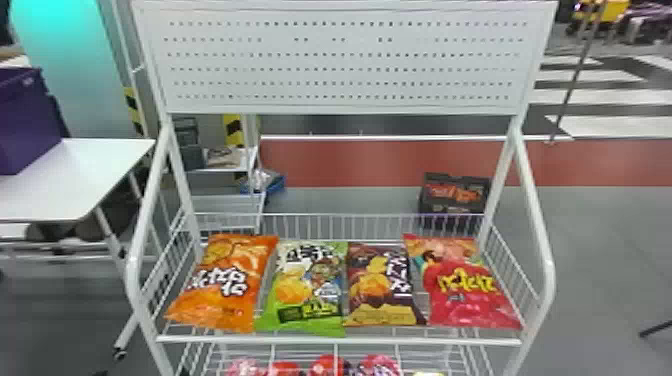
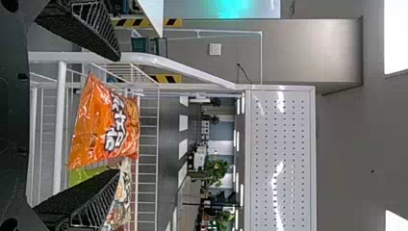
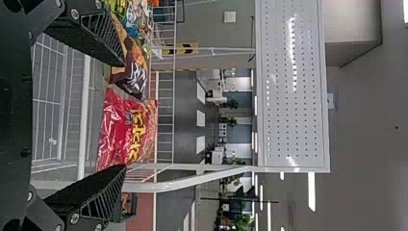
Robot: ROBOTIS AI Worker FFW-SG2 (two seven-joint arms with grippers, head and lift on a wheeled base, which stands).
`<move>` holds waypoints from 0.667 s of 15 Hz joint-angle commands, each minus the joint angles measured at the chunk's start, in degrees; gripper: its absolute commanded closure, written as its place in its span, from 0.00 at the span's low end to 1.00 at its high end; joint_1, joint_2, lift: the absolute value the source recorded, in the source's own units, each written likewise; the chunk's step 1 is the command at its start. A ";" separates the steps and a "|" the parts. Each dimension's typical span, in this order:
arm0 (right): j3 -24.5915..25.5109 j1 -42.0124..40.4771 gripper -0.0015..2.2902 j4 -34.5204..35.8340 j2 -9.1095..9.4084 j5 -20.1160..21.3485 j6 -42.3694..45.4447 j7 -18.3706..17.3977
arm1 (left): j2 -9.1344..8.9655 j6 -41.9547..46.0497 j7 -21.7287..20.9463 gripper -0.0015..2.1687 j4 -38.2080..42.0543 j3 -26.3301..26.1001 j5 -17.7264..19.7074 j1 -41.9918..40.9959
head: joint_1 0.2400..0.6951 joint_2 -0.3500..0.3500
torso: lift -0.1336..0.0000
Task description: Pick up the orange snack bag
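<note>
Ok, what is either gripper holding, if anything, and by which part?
Nothing is held. The left gripper and the right gripper are both open, and the orange snack bag lies in the wire basket.

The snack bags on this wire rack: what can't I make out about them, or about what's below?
- Orange bag, its underside: head view, hidden by the bag itself.
- Green bag: left wrist view, partly hidden by the fingers.
- Lower packages: head view, cut off by the bottom edge.

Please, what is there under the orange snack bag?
The orange snack bag rests on the white wire shelf; it covers the part directly beneath, which cannot be seen.
</note>
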State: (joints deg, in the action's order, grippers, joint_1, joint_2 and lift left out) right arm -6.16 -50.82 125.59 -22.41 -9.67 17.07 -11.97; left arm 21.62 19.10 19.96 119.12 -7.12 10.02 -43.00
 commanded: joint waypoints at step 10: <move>-0.17 0.11 0.06 -0.17 0.18 0.17 0.55 0.01 | -3.52 -18.19 -0.01 0.04 -17.17 -8.44 2.02 27.97 | 0.57 0.50 | 1.00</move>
State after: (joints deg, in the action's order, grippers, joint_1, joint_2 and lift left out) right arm -6.33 -50.71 125.49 -22.25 -9.50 17.52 -11.96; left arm 19.14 1.69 20.13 104.42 -15.32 11.94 -17.35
